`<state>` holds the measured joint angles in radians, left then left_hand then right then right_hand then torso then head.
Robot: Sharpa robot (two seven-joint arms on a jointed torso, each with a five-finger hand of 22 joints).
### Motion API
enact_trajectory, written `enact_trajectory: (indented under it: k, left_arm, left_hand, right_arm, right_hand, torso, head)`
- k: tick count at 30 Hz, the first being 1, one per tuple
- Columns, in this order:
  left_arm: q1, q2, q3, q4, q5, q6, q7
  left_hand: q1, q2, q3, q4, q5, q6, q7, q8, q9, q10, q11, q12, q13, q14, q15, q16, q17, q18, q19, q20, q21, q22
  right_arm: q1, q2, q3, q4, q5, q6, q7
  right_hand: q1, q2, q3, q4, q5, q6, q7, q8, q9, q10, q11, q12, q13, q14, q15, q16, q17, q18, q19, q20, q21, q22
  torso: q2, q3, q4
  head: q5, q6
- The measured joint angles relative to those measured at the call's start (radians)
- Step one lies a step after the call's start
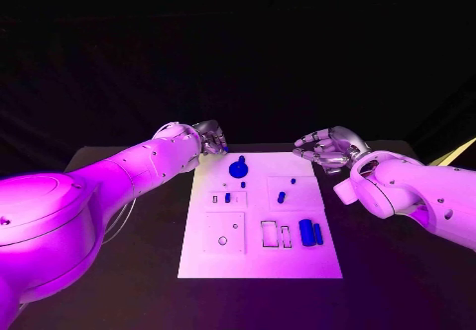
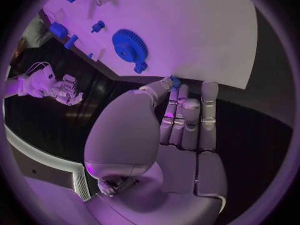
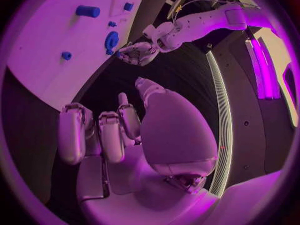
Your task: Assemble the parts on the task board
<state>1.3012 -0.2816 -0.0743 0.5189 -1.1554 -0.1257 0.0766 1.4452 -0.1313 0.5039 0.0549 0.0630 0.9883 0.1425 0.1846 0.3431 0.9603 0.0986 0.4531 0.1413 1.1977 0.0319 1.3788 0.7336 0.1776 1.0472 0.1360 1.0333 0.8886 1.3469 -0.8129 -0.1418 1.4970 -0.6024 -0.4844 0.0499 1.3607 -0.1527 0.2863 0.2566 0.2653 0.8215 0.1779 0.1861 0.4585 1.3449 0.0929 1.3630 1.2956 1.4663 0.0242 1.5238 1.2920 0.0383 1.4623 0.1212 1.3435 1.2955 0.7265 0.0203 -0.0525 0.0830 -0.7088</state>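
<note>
On the black table (image 1: 119,275) the white task board (image 1: 260,265) was laid lengthwise between the two arms. Near its far end a blue gear (image 1: 238,168) was seen, with small blue parts scattered toward the middle and two blue cylinders (image 1: 310,232) stood side by side beside rectangular slots on the right half. The left hand (image 1: 210,137) was held at the far left corner of the board; in the left wrist view a small blue part (image 2: 175,81) was pinched at its fingertips (image 2: 174,92), just off the board's edge and near the gear (image 2: 129,44). The right hand (image 1: 327,150) was held above the table just beyond the board's far right corner, its fingers curled inward with nothing seen in them.
</note>
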Motion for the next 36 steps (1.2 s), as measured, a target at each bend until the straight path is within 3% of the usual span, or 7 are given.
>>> enact_trajectory:
  k: [2,5,23,26,28,32,36]
  left_arm:
    - [0.0,-0.001,0.0,0.002,0.014,-0.01,0.005]
    - [0.0,-0.005,0.0,0.007,0.038,-0.023,0.012]
    - [0.0,-0.043,0.001,0.051,0.136,-0.02,0.02]
    - [0.0,-0.047,0.002,0.055,0.145,-0.024,0.023]
    - [0.0,-0.049,0.003,0.056,0.15,-0.031,0.03]
    - [0.0,-0.051,0.003,0.061,0.142,-0.04,0.05]
    - [0.0,-0.047,0.003,0.066,0.115,-0.044,0.061]
  left_hand:
    - [0.0,0.0,0.023,-0.023,-0.008,0.002,-0.002,0.0,0.0,0.0,0.0,0.0,0.004,0.01,-0.01,0.0,0.011,0.0,0.007,-0.007,0.019,0.012]
    - [0.003,0.004,0.028,-0.027,-0.01,0.071,-0.016,0.054,0.038,0.011,-0.007,0.012,0.005,0.025,-0.011,0.0,0.017,0.0,0.009,-0.009,0.02,0.022]
    - [0.003,0.004,0.047,-0.047,-0.01,0.073,-0.019,0.054,0.045,0.032,-0.022,0.023,0.013,0.036,-0.021,0.012,0.025,0.0,0.028,-0.017,0.028,0.029]
    - [-0.013,0.019,0.047,-0.047,-0.01,0.058,-0.005,0.054,0.054,0.032,-0.021,0.023,0.015,0.036,-0.021,0.012,0.025,-0.001,0.029,-0.018,0.028,0.028]
    - [-0.032,0.0,0.047,-0.046,-0.01,-0.004,0.0,0.037,0.053,0.018,-0.008,0.022,0.016,0.03,-0.016,0.011,0.017,-0.001,0.022,-0.012,0.027,0.027]
    - [-0.07,-0.038,0.063,-0.03,-0.01,-0.035,0.002,-0.003,0.052,-0.018,0.027,-0.033,0.013,-0.003,0.017,0.001,-0.058,0.0,-0.003,0.012,-0.024,-0.027]
    - [-0.081,-0.05,0.063,-0.03,-0.01,-0.075,0.007,-0.021,0.05,-0.073,0.031,-0.056,0.005,-0.045,0.028,-0.007,-0.092,0.0,-0.057,0.018,-0.059,-0.058]
  right_arm:
    - [0.0,0.0,0.0,-0.001,0.0,0.0,0.0]
    - [0.0,0.0,0.0,-0.001,0.0,0.001,-0.001]
    - [0.0,-0.003,0.0,-0.003,0.0,0.008,-0.004]
    - [0.0,-0.005,0.0,-0.002,0.0,0.008,-0.004]
    - [0.0,-0.005,0.0,-0.002,0.0,0.008,-0.004]
    - [0.0,-0.006,0.0,-0.001,0.0,0.008,-0.004]
    - [0.0,-0.006,0.0,-0.001,0.0,0.008,-0.004]
  right_hand:
    - [0.0,0.0,0.0,0.0,0.0,0.0,0.0,0.0,0.0,0.0,0.0,0.0,0.0,0.0,0.0,0.0,0.0,0.0,0.0,0.0,0.0,0.0]
    - [0.0,0.0,0.0,0.0,0.0,0.0,0.0,0.011,0.0,0.0,0.0,0.0,0.0,0.0,0.0,0.0,0.0,0.0,0.0,0.0,0.0,0.0]
    - [0.0,0.0,0.0,0.0,-0.001,0.0,0.0,0.011,0.0,0.0,0.0,0.0,0.0,0.0,0.0,0.0,0.0,0.0,0.0,0.0,0.0,0.0]
    - [0.0,0.0,0.0,0.0,-0.001,0.0,0.0,0.011,0.0,0.0,0.0,0.0,0.0,0.0,0.0,0.0,0.0,0.0,0.0,0.0,0.0,0.0]
    - [0.0,0.0,0.0,0.0,-0.001,0.0,0.0,0.011,0.0,0.0,0.0,0.0,0.0,0.0,0.0,0.0,0.0,0.0,0.0,0.0,0.0,0.0]
    - [0.0,0.0,0.0,0.0,-0.001,0.0,0.0,0.011,0.0,0.0,0.0,0.0,0.0,0.0,0.0,0.0,0.0,0.0,0.0,0.0,0.0,0.0]
    - [0.0,0.0,0.0,0.0,-0.001,0.0,0.0,0.011,0.0,0.0,0.0,0.0,0.0,0.0,0.0,0.0,0.0,0.0,0.0,0.0,0.0,0.0]
  torso:
    - [0.0,0.0,0.0001]
    - [-0.001,0.0,0.0003]
    - [0.0,0.0,0.0012]
    - [0.001,0.0,0.0012]
    - [0.001,0.0,0.0011]
    - [0.001,0.0009,0.0003]
    - [0.001,0.0009,-0.0009]
  head:
    - [0.0,0.002]
    - [0.003,0.003]
    - [0.006,0.008]
    - [0.005,0.01]
    - [0.005,0.01]
    - [0.007,0.011]
    - [0.006,0.008]
